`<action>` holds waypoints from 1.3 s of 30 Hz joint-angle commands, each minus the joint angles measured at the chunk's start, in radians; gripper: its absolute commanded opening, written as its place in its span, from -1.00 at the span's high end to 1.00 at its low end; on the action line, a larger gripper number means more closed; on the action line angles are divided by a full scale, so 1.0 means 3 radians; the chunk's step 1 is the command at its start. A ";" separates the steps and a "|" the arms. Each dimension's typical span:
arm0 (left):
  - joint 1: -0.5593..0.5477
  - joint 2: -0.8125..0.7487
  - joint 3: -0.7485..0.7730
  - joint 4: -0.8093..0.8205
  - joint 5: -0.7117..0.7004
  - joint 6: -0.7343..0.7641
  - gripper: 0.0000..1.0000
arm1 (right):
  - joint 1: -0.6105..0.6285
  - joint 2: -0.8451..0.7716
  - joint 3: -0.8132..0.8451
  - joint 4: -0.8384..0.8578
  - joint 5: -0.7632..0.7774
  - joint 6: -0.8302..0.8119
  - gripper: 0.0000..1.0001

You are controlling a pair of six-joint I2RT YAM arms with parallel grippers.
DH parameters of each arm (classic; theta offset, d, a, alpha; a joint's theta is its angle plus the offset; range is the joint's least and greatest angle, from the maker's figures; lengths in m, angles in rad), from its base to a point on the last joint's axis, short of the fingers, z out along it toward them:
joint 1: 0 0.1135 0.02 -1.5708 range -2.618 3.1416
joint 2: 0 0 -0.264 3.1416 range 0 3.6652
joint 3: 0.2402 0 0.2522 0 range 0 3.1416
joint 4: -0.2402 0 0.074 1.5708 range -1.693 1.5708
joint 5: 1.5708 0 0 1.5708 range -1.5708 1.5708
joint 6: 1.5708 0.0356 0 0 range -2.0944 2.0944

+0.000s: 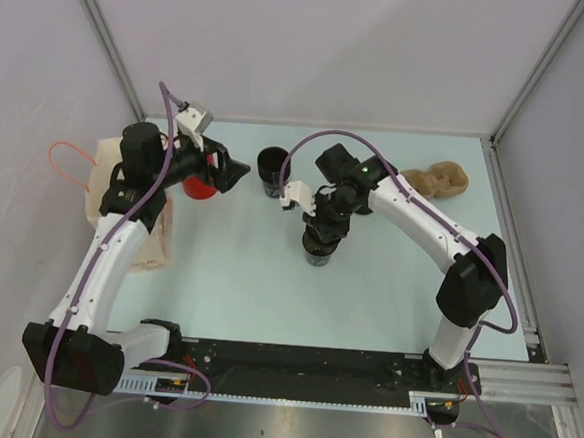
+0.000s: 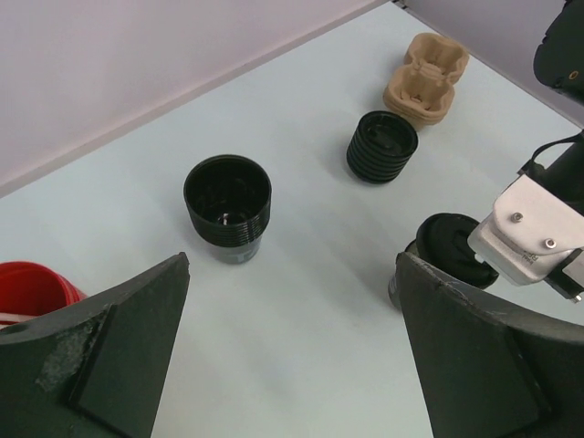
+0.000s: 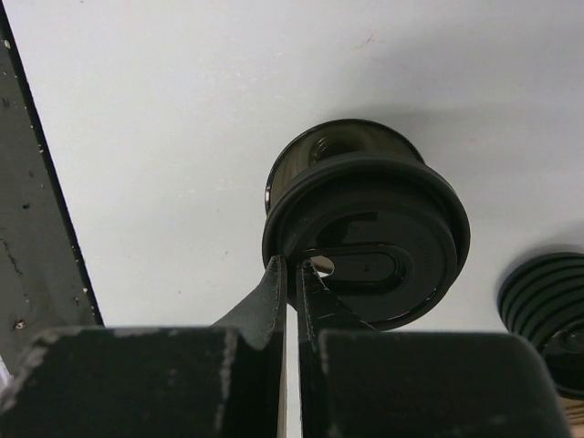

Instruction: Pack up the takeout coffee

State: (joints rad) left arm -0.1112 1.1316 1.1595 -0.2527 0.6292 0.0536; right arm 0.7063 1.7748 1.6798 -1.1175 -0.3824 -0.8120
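Note:
The takeout coffee cup (image 1: 320,253), dark with a black rim, stands mid-table. It also shows in the right wrist view (image 3: 333,146) and partly in the left wrist view (image 2: 401,278). A black lid (image 3: 374,242) sits tilted on top of it. My right gripper (image 3: 292,266) is shut on the lid's near rim, directly above the cup (image 1: 322,226). My left gripper (image 2: 292,265) is open and empty, hovering at the back left (image 1: 233,175) beside the red cup (image 1: 202,181).
An open ribbed black cup stack (image 2: 228,201) stands at the back (image 1: 272,167). A squat stack of black lids (image 2: 381,146) lies right of it. A cardboard cup carrier (image 1: 437,179) sits back right. A paper bag (image 1: 123,202) lies under the left arm.

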 commanded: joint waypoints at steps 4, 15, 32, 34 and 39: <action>0.0074 -0.0121 -0.0096 0.0203 0.0035 0.0021 -0.99 | 0.0059 0.0123 0.0163 -0.0064 0.0119 0.0186 0.99; 0.0120 -0.0142 -0.0275 0.0392 0.0142 -0.0122 -0.99 | 0.0253 0.0281 0.0122 0.0069 0.0370 0.0278 0.99; 0.0176 -0.0142 -0.0383 0.0500 0.0249 -0.0158 -0.99 | 0.0279 0.0368 0.0127 -0.0002 0.0426 0.0247 0.96; 0.0176 -0.0142 -0.0388 0.0515 0.0255 -0.0239 -0.99 | 0.0279 0.0378 0.0127 0.0018 0.0436 0.0247 0.94; 0.0181 -0.0147 -0.0408 0.0525 0.0260 -0.0245 -0.99 | 0.0284 0.0373 0.0117 0.0028 0.0441 0.0252 0.90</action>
State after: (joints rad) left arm -0.0677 1.1179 1.0447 -0.1410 0.6807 -0.0029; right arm 0.7849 1.8816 1.6855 -1.1099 -0.2661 -0.7357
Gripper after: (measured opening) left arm 0.994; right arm 0.049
